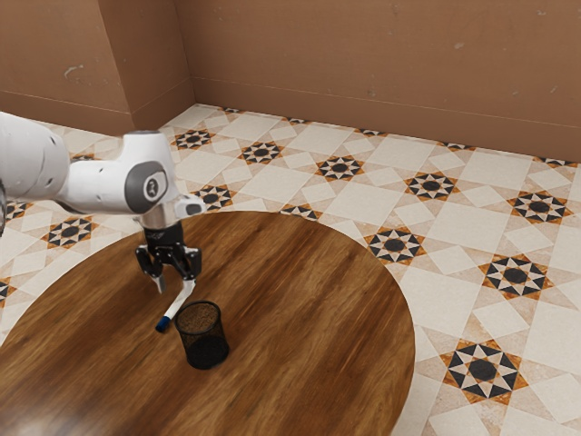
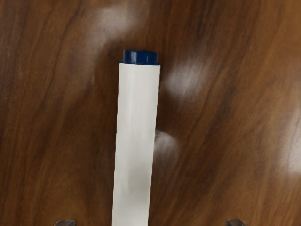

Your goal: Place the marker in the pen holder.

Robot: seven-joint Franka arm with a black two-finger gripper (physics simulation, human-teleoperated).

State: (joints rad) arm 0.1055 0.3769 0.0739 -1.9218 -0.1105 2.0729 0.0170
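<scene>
My gripper [image 1: 176,288] is low over the round wooden table, its two fingers apart. The white marker [image 1: 178,306] with a blue end slants between it and the pen holder, blue end away from the hand; its other end meets the outline of one finger. The black mesh pen holder [image 1: 205,351] stands upright close beside the marker, its mouth upward. In the wrist view, the marker [image 2: 135,136] runs between the widely spaced tips of my gripper [image 2: 150,223], with wood showing on both sides of it. The marker's near end is out of sight.
The round table [image 1: 318,309] has its curved edge behind the hand and toward the exterior view's right. Beyond it lie a patterned tile floor [image 1: 463,232] and a brown wall [image 1: 381,73].
</scene>
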